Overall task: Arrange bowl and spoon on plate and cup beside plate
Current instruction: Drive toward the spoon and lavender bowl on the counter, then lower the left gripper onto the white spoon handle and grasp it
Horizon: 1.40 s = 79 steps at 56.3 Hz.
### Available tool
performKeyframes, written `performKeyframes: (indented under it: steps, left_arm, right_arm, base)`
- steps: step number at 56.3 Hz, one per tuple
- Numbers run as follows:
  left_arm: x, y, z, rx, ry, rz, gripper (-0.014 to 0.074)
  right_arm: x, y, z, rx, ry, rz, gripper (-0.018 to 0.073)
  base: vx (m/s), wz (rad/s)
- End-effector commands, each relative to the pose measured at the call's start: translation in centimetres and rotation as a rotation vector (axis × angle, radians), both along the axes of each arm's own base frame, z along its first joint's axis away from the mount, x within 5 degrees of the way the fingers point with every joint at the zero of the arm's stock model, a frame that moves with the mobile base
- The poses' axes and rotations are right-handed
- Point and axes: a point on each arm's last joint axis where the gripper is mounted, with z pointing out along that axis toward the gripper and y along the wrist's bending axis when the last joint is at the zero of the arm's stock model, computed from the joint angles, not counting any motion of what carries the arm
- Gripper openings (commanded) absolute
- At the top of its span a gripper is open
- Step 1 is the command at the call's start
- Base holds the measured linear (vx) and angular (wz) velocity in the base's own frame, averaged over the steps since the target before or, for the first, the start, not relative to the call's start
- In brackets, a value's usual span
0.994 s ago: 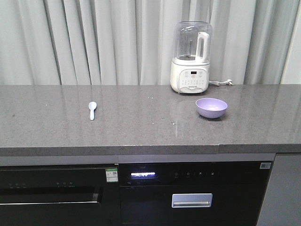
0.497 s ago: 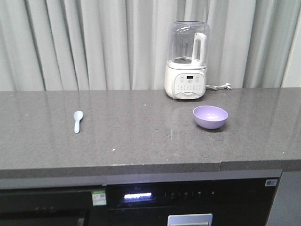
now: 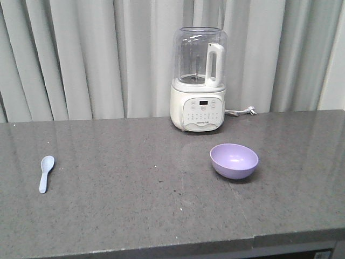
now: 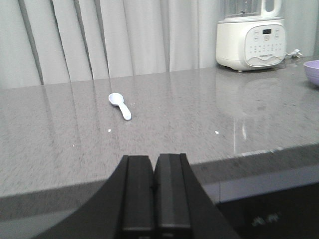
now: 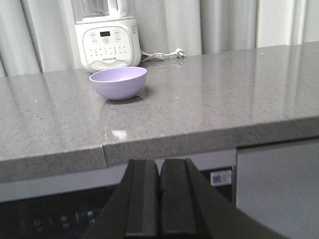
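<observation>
— Where is the bowl sitting?
— The bowl is sitting upright on the grey table, right of middle, in front of the white blender but apart from it.
— And the spoon?
— The spoon is lying flat far to the left, scoop pointing toward the curtain, well apart from the bowl.
— What are the tools doing?
— The left tool is hanging before the table's front edge, jaws pressing together, gripping nothing. The right tool is doing likewise, facing the bowl, holding nothing.
</observation>
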Motion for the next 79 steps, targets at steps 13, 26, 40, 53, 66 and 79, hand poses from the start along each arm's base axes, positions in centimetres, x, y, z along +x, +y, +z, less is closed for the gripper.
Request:
performKeyframes:
  steps: [13, 26, 40, 53, 66, 79]
  left_arm:
    - [-0.2, 0.0, 1.7, -0.012, -0.116, -0.001, -0.0003]
    - [-0.2, 0.0, 1.7, -0.012, -0.116, -0.001, -0.0003]
    - [-0.2, 0.0, 1.7, -0.012, -0.116, -0.001, -0.0003]
    - [-0.2, 0.0, 1.7, -0.012, -0.116, -0.001, -0.0003]
    - [-0.2, 0.0, 1.7, -0.012, -0.116, -0.001, -0.0003]
    - [-1.4, 0.1, 6.1, -0.099, -0.440, -0.012, -0.0003]
  right_arm:
    - [0.0, 0.0, 0.7, -0.013, -0.090, -0.002, -0.0008]
    - [0.0, 0.0, 0.7, -0.013, -0.090, -0.002, -0.0008]
    - [0.0, 0.0, 0.7, -0.013, -0.090, -0.002, -0.0008]
    - [0.0, 0.0, 0.7, -0.013, -0.090, -0.002, -0.0008]
    - [0.0, 0.0, 0.7, -0.013, -0.090, -0.002, -0.0008]
    - [-0.3, 0.1, 2.8, -0.014, -0.293, 0.006, -0.0008]
  base:
    - [0.37, 0.13]
    - [0.34, 0.19]
    - [0.22, 0.12]
    - [0.08, 0.01]
    - [0.01, 0.00]
    - [0.00, 0.00]
